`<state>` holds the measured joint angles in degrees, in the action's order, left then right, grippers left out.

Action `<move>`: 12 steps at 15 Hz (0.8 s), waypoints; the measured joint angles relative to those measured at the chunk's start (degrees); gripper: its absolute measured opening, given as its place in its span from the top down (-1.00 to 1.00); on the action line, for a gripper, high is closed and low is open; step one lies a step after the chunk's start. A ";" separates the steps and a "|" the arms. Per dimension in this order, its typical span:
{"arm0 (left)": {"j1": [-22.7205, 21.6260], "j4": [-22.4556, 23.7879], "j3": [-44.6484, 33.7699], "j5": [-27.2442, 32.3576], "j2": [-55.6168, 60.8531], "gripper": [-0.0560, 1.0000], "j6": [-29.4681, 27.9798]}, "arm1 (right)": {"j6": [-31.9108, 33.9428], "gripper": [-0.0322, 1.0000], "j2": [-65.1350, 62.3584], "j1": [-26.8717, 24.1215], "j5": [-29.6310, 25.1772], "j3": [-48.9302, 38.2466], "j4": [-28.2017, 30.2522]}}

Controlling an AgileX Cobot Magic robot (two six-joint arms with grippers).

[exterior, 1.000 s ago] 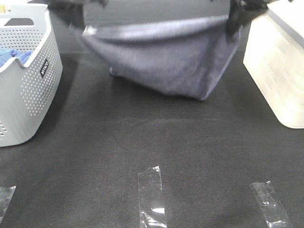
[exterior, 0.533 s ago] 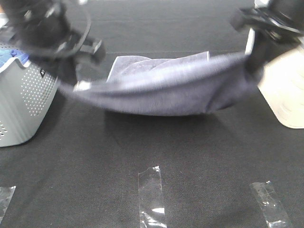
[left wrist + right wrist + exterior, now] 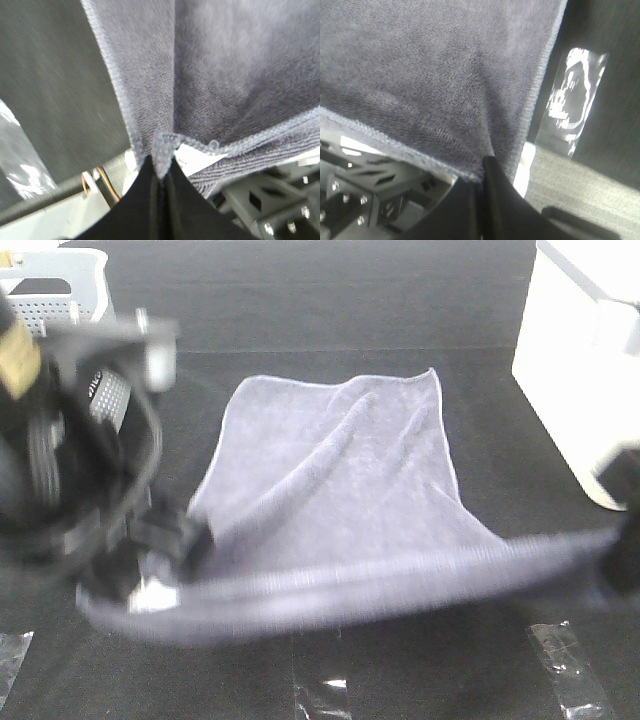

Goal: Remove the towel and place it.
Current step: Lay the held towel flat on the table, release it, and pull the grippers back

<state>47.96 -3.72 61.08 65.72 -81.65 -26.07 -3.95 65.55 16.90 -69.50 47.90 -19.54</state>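
Note:
The slate-grey towel [image 3: 340,480] lies spread over the black table [image 3: 330,300], with its far edge flat and a ridge of folds across the middle. Its near hem is stretched taut well above the table between my two grippers. My left gripper [image 3: 163,578] is shut on the near left corner. The left wrist view shows its black fingers [image 3: 145,200] pinching the hemmed corner [image 3: 162,150] beside a white label. My right gripper [image 3: 625,558] is shut on the near right corner at the frame's edge. The right wrist view shows its fingers [image 3: 492,195] clamping the towel [image 3: 430,75].
A grey perforated basket [image 3: 50,285] stands at the far left, mostly hidden behind my left arm. A white box [image 3: 580,360] stands at the right. Clear tape strips [image 3: 565,660] lie near the table's front edge, one also in the right wrist view [image 3: 572,95].
Both grippers have moved toward the front of the table and lower, dragging the towel with them. Its far part now lies flat on the table instead of hanging.

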 joint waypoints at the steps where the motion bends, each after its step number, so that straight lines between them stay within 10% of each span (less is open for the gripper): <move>1: 1.95 -0.57 -2.01 -0.29 0.23 0.89 -1.78 | 0.00 0.94 -1.89 0.00 0.00 -2.01 -0.57; 12: 9.57 -7.33 -15.93 -8.88 0.57 0.89 -9.22 | -0.23 0.94 -8.65 0.00 -0.29 -16.33 -5.44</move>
<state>57.52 -11.06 45.15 56.84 -81.07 -35.29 -4.18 56.89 16.90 -69.79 31.57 -24.98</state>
